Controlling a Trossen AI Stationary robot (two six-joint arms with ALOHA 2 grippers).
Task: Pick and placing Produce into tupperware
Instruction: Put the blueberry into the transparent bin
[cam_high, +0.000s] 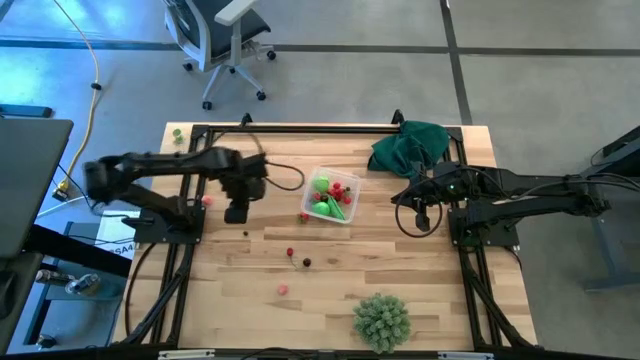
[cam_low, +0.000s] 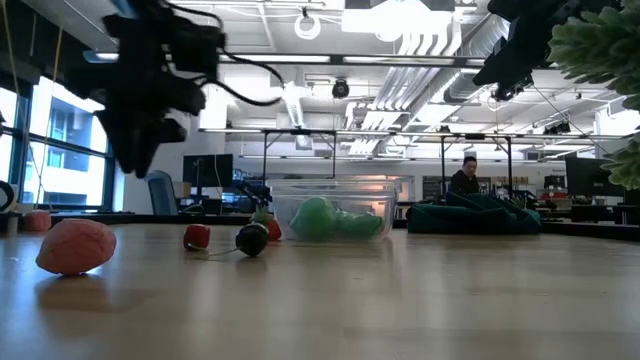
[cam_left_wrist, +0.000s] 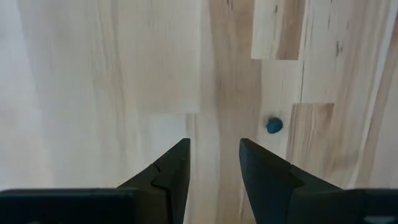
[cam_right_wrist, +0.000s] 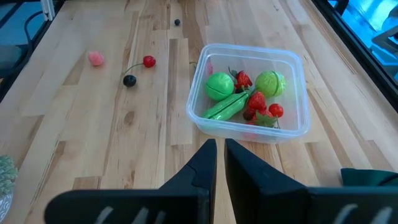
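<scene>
The clear tupperware (cam_high: 330, 197) stands mid-table and holds green and red produce (cam_right_wrist: 242, 93). Loose produce lies on the wood: a red piece (cam_high: 290, 252), a dark one (cam_high: 307, 262), a pink one (cam_high: 283, 289) and a tiny dark-blue berry (cam_left_wrist: 274, 126). My left gripper (cam_high: 237, 212) hangs open, pointing down, to the left of the tupperware. Only bare table shows between its fingers (cam_left_wrist: 212, 149), and the berry lies beside them. My right gripper (cam_high: 422, 220) waits shut to the right of the tupperware, raised and slanting down toward it (cam_right_wrist: 220, 149).
A dark green cloth (cam_high: 410, 145) lies at the far right corner. A pale-green spiky ball (cam_high: 381, 320) sits at the near edge. A red piece (cam_high: 303, 216) lies against the tupperware's left side, and a pink piece (cam_high: 207, 200) lies near the left arm.
</scene>
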